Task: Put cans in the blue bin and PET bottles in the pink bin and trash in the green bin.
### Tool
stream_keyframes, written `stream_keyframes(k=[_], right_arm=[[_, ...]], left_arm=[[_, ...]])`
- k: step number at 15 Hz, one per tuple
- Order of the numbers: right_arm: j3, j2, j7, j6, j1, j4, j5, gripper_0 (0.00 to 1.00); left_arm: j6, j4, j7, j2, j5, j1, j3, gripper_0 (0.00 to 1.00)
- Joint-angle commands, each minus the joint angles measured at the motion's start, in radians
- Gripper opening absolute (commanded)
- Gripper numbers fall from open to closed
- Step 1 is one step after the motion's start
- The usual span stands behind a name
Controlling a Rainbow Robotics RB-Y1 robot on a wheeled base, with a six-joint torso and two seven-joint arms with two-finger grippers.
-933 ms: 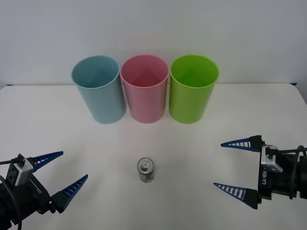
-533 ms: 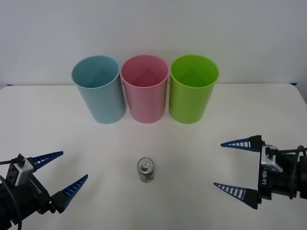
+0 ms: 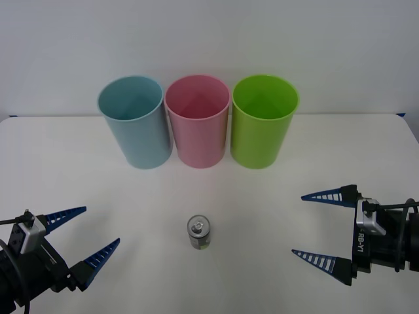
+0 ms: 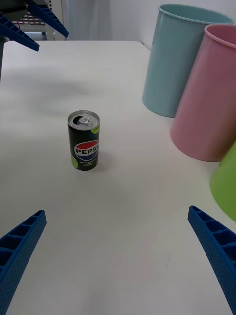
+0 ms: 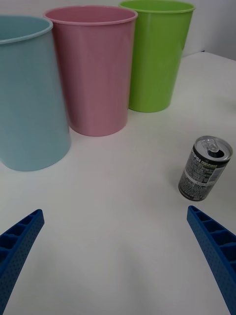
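We see the can (image 3: 199, 233) standing upright on the white bench (image 3: 275, 196), near its front edge and about midway between the two grippers, its silver top with the pull tab facing up. It touches nothing. Well behind it, three bins stand in a row at the back of the bench: the blue bin (image 3: 134, 122) on the left, the pink bin (image 3: 197, 120) in the middle and the green bin (image 3: 262, 121) on the right, each close beside its neighbour and open at the top. Our left gripper (image 3: 82, 239) hovers low at the front left, its fingers apart and holding nothing. Our right gripper (image 3: 313, 226) hovers at the front right, its fingers likewise spread wide and empty. The right one points roughly toward the can, the left one toward the bins.
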Motion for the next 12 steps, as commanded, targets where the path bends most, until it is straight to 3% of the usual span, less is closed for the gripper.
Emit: stream_keyframes(k=[1,6,9,12], right_arm=[[0.0,0.0,0.0,0.0,0.0,0.0,0.0,1.0],[0.0,0.0,0.0,0.0,0.0,0.0,0.0,1.0],[0.0,0.0,0.0,0.0,0.0,0.0,0.0,1.0],[0.0,0.0,0.0,0.0,0.0,0.0,0.0,1.0]], left_arm=[[-0.011,-0.003,0.002,0.014,-0.009,0.015,0.021,1.0],[-0.031,-0.02,-0.052,0.064,0.028,0.041,0.046,1.0],[-0.112,0.048,-0.164,0.064,0.084,0.009,0.046,1.0],[-0.147,0.084,-0.175,0.081,0.092,-0.014,0.026,1.0]])
